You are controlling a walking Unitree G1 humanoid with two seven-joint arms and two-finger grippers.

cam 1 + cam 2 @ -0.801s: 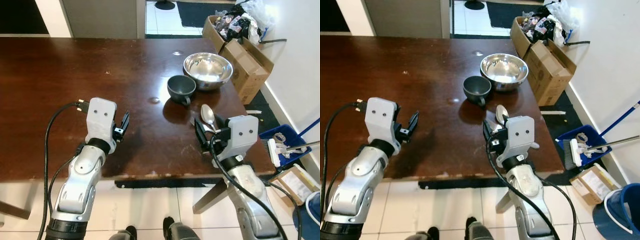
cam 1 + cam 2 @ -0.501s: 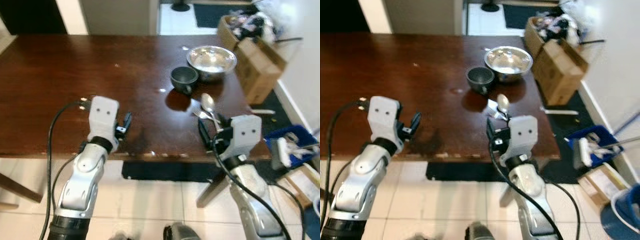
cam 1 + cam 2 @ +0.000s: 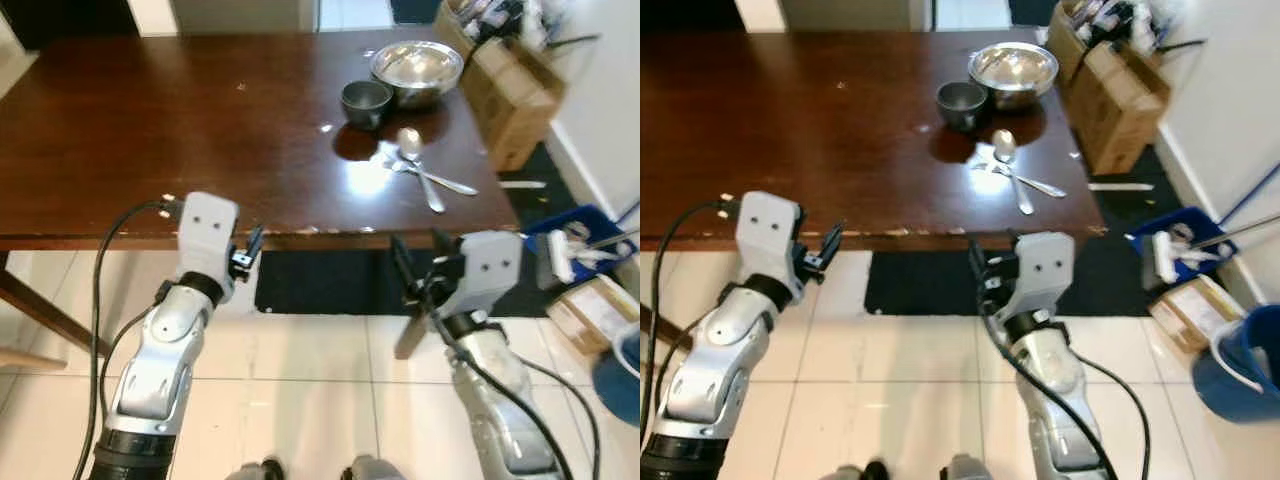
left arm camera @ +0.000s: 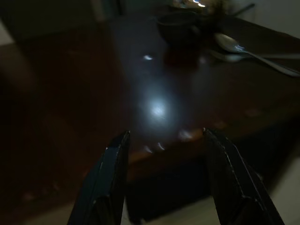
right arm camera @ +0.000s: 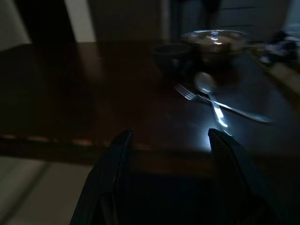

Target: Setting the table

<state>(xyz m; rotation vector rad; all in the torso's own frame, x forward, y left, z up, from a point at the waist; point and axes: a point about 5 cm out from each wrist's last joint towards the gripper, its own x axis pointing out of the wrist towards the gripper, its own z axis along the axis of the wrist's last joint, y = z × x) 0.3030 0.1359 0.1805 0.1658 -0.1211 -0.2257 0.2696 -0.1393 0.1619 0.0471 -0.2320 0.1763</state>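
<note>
Left eye view: spoon [image 3: 421, 163] and fork [image 3: 430, 178] lie crossed upper right on the table [image 3: 150, 130], well beyond the right gripper [image 3: 415, 275]. Wrist views: left gripper [image 4: 164, 154] fingers spread, empty; right gripper fingers [image 5: 115, 154] likewise spread, cutlery well beyond them

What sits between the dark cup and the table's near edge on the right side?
A spoon and a fork, crossed, lie on the table between the dark cup and that edge, seen in the left eye view.
</note>
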